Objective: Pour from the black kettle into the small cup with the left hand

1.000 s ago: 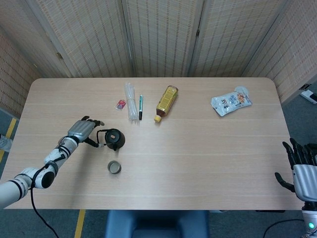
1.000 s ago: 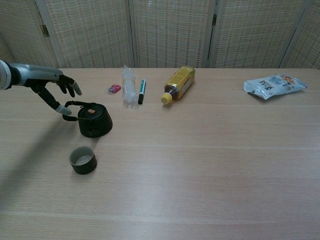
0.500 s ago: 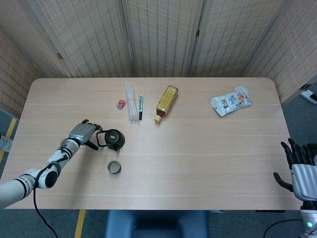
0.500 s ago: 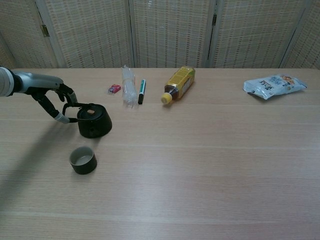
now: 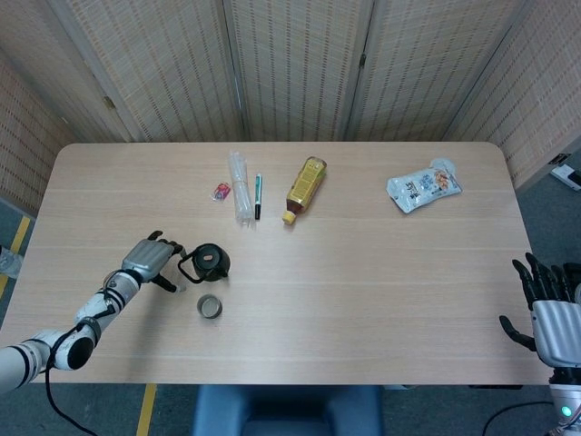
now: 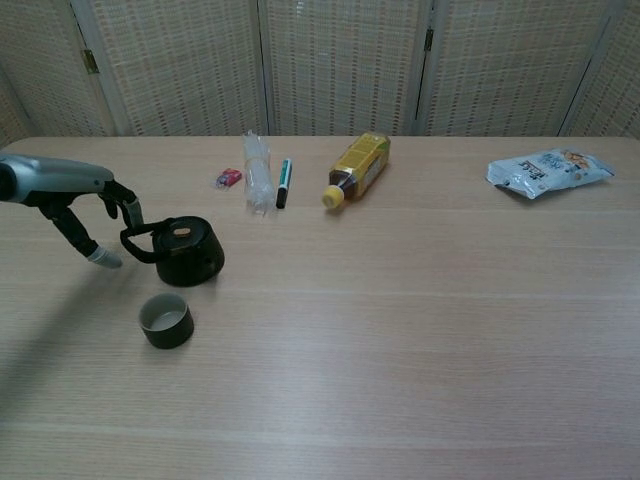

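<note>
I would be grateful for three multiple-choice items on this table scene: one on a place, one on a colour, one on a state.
1. The small cup sits: A) nearer the robot than the black kettle; B) beside the snack bag; C) on the kettle.
2. The lying bottle has a cap that is: A) red; B) yellow; C) blue.
3. The left hand: A) lifts the kettle; B) is at its handle, kettle on the table; C) holds the cup.

A: cup in front of kettle. B: yellow cap. B: kettle stands upright.

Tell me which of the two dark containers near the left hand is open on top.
The small cup, nearest the table's front edge: its pale inside shows. The black kettle behind it is lidded and has a handle.
</note>
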Controlling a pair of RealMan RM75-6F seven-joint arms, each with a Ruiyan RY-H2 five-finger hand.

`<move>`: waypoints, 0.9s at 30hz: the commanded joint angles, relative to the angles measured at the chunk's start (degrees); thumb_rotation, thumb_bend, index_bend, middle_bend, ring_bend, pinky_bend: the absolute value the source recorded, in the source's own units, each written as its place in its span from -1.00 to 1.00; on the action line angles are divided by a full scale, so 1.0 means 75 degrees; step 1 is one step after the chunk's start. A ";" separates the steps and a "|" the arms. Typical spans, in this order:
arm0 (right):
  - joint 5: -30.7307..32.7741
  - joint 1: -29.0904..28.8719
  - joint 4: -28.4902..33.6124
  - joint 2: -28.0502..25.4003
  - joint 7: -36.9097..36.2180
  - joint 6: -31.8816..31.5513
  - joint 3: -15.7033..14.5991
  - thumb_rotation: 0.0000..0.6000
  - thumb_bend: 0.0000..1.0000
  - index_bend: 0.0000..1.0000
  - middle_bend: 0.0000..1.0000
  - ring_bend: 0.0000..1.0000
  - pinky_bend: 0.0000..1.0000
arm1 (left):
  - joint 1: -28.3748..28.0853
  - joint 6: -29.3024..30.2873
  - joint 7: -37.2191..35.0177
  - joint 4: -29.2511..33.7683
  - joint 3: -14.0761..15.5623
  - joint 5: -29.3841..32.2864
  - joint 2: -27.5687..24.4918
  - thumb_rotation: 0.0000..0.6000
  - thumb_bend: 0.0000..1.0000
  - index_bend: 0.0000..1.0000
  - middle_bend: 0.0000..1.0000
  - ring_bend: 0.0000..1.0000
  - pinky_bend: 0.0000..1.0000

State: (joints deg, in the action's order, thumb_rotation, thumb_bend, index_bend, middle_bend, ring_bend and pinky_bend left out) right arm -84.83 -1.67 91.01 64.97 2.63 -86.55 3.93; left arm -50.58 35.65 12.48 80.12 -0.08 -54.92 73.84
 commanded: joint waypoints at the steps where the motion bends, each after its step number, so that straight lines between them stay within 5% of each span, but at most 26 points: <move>1: -0.0027 -0.0005 0.0016 -0.0009 0.0016 -0.0012 -0.0002 1.00 -0.42 -1.00 -1.00 -0.82 -1.00 | 0.0229 0.0431 -0.0119 0.0096 -0.0030 -0.0478 -0.0041 0.40 -0.62 -0.38 -0.38 -0.46 -0.95; 9: -0.0074 0.0039 0.0203 -0.0115 0.0194 -0.0158 0.0018 1.00 -0.42 -1.00 -0.98 -0.78 -0.99 | 0.0627 0.1537 -0.0573 0.0502 -0.0087 -0.2017 -0.0273 0.44 -0.62 -0.37 -0.35 -0.41 -0.94; 17: -0.0134 0.0122 0.0473 -0.0311 0.0388 -0.0403 0.0068 1.00 -0.42 -1.00 -0.97 -0.77 -0.99 | 0.0853 0.2177 -0.1049 0.0526 0.0323 -0.3782 -0.0325 0.57 -0.62 -0.35 -0.35 -0.42 -1.00; 27: -0.0188 0.0162 0.0607 -0.0364 0.0487 -0.0536 0.0096 1.00 -0.42 -1.00 -0.97 -0.77 -0.99 | 0.0865 0.2288 -0.1230 -0.0066 0.0504 -0.4559 0.0065 0.73 -0.62 -0.31 -0.35 -0.43 -1.00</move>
State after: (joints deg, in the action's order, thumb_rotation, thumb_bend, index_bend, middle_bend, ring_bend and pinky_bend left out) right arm -86.20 -0.51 95.49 62.24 6.22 -90.44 4.59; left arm -44.08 52.77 3.29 80.10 3.53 -88.68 73.93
